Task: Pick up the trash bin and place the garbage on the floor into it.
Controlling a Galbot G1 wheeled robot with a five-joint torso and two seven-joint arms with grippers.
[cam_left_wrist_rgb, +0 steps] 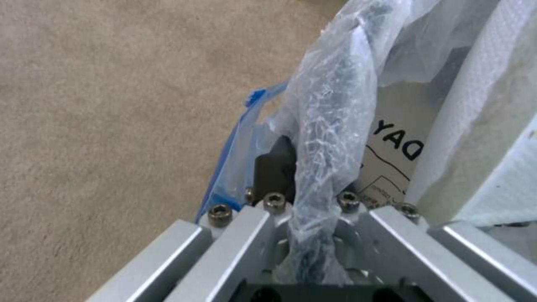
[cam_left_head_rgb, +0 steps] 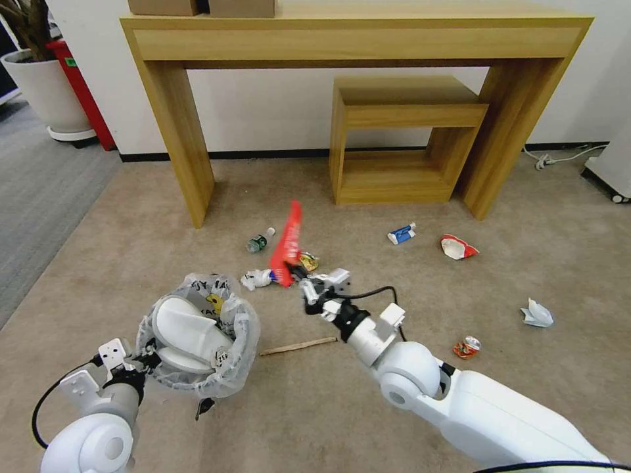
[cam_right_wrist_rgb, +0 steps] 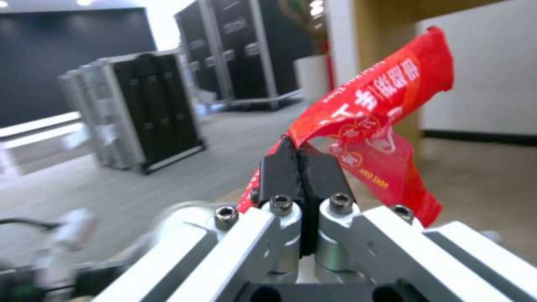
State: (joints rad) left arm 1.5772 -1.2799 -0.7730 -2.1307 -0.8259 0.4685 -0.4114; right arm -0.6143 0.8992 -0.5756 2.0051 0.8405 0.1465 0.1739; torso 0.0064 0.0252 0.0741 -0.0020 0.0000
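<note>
Fingers: our right gripper pinches the red wrapper; left gripper clamps the bin rim, aloft.
Done: slippers binned.
Left: bottle, stick, can on the floor.

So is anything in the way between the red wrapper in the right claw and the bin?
Nothing visible. The right claw holds the red wrapper up, with open air across to the trash bin, held by the left claw.

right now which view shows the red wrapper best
The right wrist view: the red wrapper is close, its print visible, pinched in the shut right pincer. The head view gives it small; the left wrist view faces the trash bin.
</note>
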